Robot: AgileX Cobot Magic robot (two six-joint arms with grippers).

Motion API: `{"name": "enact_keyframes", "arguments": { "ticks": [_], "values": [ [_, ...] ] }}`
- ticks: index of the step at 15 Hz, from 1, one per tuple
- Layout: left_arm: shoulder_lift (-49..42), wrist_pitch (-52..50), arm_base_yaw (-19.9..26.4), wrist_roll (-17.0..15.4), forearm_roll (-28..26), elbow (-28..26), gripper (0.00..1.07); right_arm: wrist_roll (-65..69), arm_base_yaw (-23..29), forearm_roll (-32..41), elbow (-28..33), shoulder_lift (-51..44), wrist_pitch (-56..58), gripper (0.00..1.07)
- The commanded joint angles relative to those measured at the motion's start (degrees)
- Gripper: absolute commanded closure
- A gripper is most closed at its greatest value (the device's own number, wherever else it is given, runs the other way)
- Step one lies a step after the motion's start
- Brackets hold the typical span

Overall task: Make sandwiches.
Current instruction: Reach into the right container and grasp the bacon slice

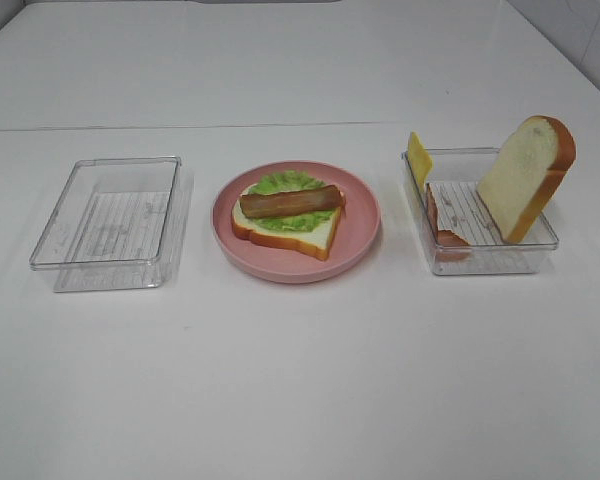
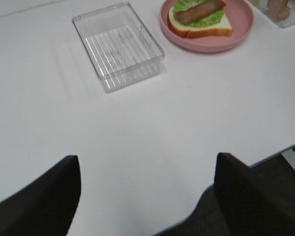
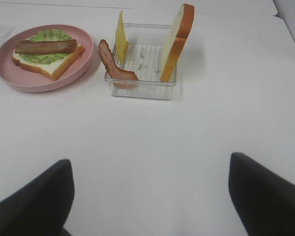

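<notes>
A half-built sandwich lies on the pink plate (image 1: 358,228): one bread slice (image 1: 302,238), green lettuce (image 1: 280,183) and a brown bacon strip (image 1: 290,201) on top. The right clear tray (image 1: 490,260) holds a second bread slice (image 1: 525,175) leaning upright, a yellow cheese square (image 1: 419,155) and another bacon strip (image 1: 443,226). My left gripper (image 2: 147,196) hangs open over bare table, well short of the left tray (image 2: 118,46). My right gripper (image 3: 150,196) is open too, well back from the tray of ingredients (image 3: 140,88). Neither arm shows in the high view.
An empty clear tray (image 1: 105,275) stands left of the plate. The table's near edge (image 2: 265,157) shows in the left wrist view, with dark floor beyond it. A seam (image 1: 180,127) crosses the table behind the trays.
</notes>
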Motion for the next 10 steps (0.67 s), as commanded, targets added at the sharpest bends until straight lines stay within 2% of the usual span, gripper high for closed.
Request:
{"name": "enact_keyframes", "arguments": {
  "ticks": [1,4,6,7,8,10],
  "values": [
    [-3.04,-2.75,0.00,0.06,0.11,1.49,0.34,0.86,-0.40,0.40,-1.09,4.41,-6.02,0.27],
    [-4.81,-2.69,0.00,0.11,0.11,2.64,0.34,0.74,-0.40,5.67,-3.04,16.39,-15.07,0.27],
    [-4.98,-2.69,0.00,0.11,0.11,2.64,0.34,0.57,-0.40,7.96,-5.27,23.89,-16.73,0.27],
    [-4.98,-2.69,0.00,0.11,0.11,2.64,0.34,0.29,-0.40,9.34,-7.45,29.05,-16.84,0.27],
    [-4.98,-2.69,0.00,0.11,0.11,2.64,0.34,0.23,-0.29,11.23,-13.06,40.79,-16.10,0.27],
    [-4.93,-2.69,0.00,0.11,0.46,2.64,0.34,-2.52,-0.29,13.29,-19.19,51.05,-13.64,0.27]
  ]
}}
